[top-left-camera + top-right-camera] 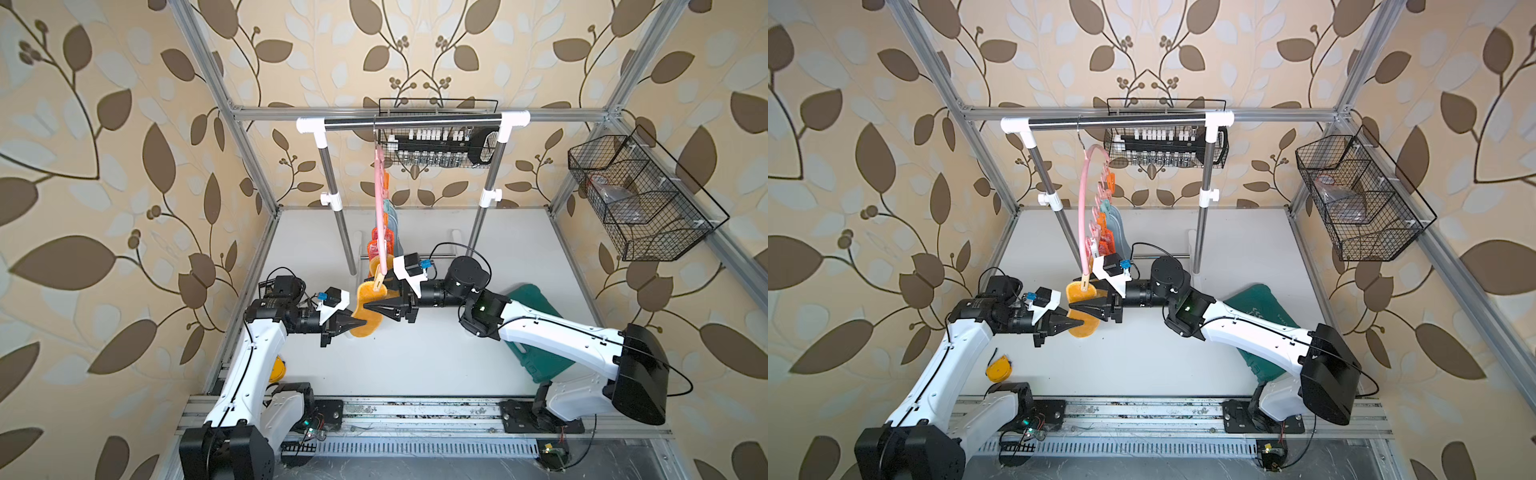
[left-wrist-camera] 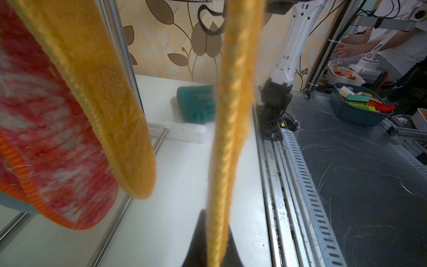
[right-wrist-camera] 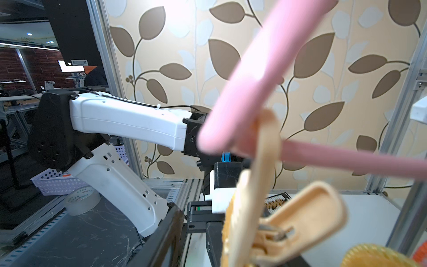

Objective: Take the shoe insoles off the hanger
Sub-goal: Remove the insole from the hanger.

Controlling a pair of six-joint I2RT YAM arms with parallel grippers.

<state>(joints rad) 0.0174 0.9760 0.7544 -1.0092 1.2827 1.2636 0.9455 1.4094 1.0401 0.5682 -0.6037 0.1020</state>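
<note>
The thin pink plastic hanger hangs by its metal hook from the top bar of the tall steel rack with white joints, which stands near the back edge of the white table. In both top views the hanger is turned nearly end-on, running from the bar toward the table's middle. Clipped along it are the smooth grey-blue insoles and, nearer the front, the mottled red-and-white insoles with orange rims.

Two fuzzy orange-yellow insoles are at its front end. The front yellow insole hangs under a cream plastic clip. It is pinched at its edge by the left gripper, clenched on it. The left wrist view shows this insole edge-on, rising from between the black fingers.

The right gripper reaches in from the right, its tips just beside the cream clip and across the front yellow insole. In the right wrist view the clip sits close by its fingers, and the jaws are opening.

A dark green plastic case lies near the table's right edge, partly under the right arm
</note>
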